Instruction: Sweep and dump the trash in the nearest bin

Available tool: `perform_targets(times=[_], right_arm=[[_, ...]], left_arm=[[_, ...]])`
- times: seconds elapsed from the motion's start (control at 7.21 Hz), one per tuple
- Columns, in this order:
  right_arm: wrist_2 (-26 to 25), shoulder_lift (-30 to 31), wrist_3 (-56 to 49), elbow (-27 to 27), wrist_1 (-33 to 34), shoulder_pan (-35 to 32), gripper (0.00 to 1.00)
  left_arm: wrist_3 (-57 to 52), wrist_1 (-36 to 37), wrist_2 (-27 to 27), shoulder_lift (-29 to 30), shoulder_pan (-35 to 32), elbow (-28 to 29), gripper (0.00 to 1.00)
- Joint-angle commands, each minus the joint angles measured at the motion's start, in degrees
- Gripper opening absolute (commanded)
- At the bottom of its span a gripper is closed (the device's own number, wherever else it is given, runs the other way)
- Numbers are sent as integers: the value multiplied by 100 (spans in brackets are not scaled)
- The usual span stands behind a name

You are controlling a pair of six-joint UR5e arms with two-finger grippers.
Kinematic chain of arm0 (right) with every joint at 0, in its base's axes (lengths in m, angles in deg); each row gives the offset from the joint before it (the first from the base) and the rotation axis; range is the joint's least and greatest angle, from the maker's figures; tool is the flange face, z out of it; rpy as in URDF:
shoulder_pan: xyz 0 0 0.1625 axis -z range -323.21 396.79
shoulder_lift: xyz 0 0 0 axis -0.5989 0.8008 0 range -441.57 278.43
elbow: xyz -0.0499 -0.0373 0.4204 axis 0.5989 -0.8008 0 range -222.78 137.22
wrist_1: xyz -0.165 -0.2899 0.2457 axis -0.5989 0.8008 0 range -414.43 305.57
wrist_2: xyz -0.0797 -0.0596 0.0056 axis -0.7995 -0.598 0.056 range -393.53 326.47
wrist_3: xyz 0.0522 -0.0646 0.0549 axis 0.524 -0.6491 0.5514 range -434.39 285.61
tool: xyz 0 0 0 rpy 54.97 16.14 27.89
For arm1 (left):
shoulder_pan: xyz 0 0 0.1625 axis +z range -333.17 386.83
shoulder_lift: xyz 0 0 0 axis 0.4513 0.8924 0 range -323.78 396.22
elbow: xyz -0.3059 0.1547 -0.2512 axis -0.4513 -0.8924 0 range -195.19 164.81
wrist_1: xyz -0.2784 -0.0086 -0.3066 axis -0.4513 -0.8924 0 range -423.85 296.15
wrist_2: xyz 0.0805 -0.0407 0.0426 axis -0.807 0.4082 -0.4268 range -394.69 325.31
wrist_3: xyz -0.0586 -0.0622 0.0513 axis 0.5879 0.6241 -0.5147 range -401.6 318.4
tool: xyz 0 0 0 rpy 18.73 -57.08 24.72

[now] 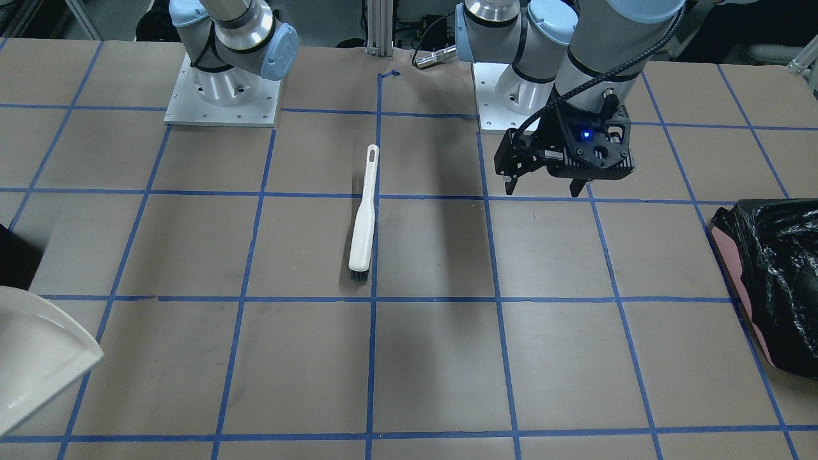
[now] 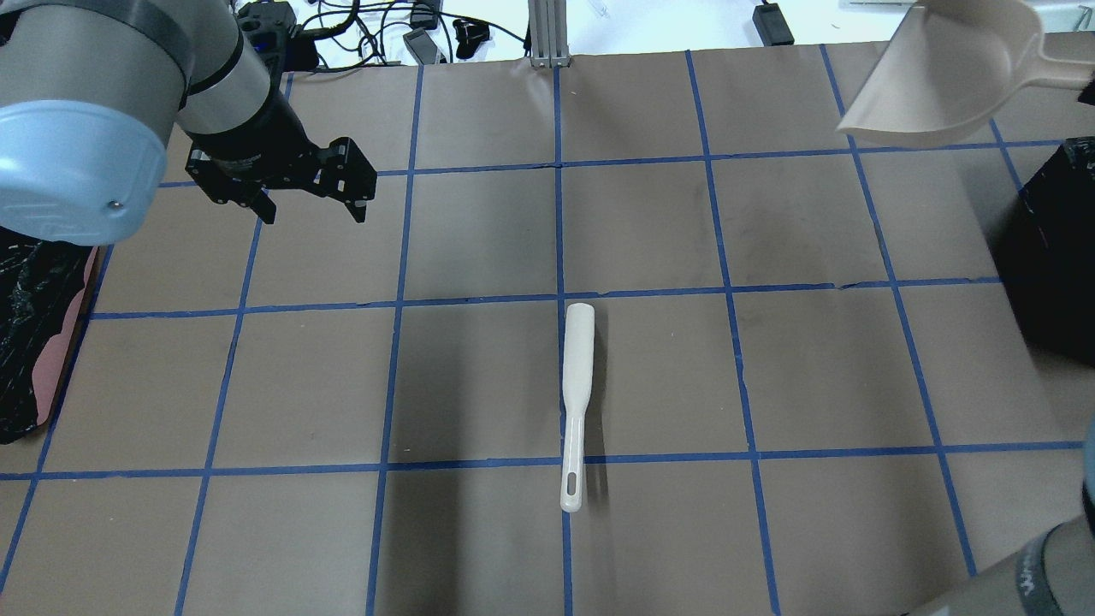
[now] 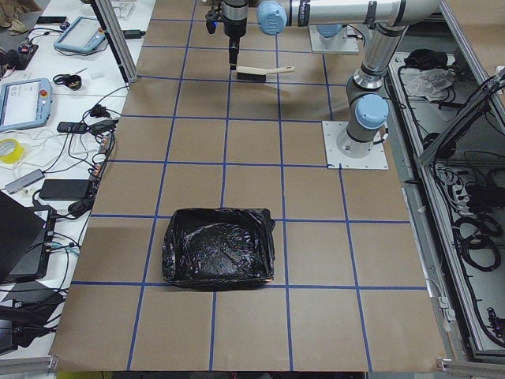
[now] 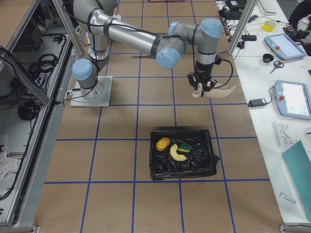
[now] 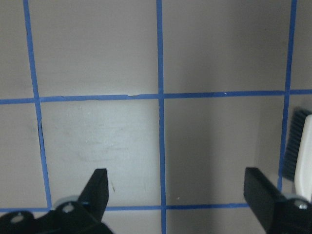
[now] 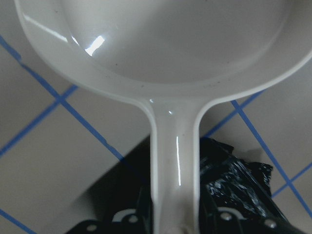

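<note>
Three pieces of trash (image 4: 175, 148) lie inside the black-lined bin (image 4: 160, 171) in the lower centre of the right-side view: an orange-brown lump, a beige crescent and a yellow sponge with a dark green edge. No loose debris shows on the brown table (image 2: 479, 239) in any view.

Right gripper (image 4: 200, 83): clamped on the handle of the white dustpan (image 4: 221, 93), which hangs in the air just beyond the bin, towards the upper right of that view. The right wrist view shows the pan's bowl bare as far as it is visible, with black liner beneath the handle.

Left gripper (image 1: 544, 182): jaws spread wide, nothing between them, hovering above the table at the upper right of the front-facing view. The left wrist view confirms the gap is empty.

The white brush (image 1: 363, 214) lies flat at the centre of the table, well apart from both grippers. A second black-lined bin (image 3: 219, 245) sits at the opposite end of the table; no contents can be made out in it.

Assessment: sweeping and dumping appear complete, as all three pieces are binned. The brush is down. Outstanding, at most: setting the dustpan down and releasing it.
</note>
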Motion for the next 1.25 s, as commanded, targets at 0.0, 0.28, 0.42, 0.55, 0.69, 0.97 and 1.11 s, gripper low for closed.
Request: perform_targets(times=[0.0,0.28,0.42,0.55,0.69,0.97,1.11], right_arm=[[69,-5,2213,221,-85,-1157,0],[602,-23,4401,441,-173,-2143,0],[771,-84,5386,555,-173,-2600,0],[781,-180,6101,582,-173,-2996,0],[920,-294,6865,582,-165,-3287,0],[1221,-575,8055,573,-86,-3824,0],[1212,-707,8303,573,-25,-4017,0]], left_arm=[[-209,-54,-32,-197,135,-166,100],[-209,-63,-24,-207,144,-210,100],[-209,-28,-50,-207,144,-254,100],[-209,-19,-50,-189,144,-272,100],[-209,-19,-67,-189,144,-272,100],[-192,-19,-24,-180,136,-281,100],[-209,-19,-58,-180,127,-281,100]])
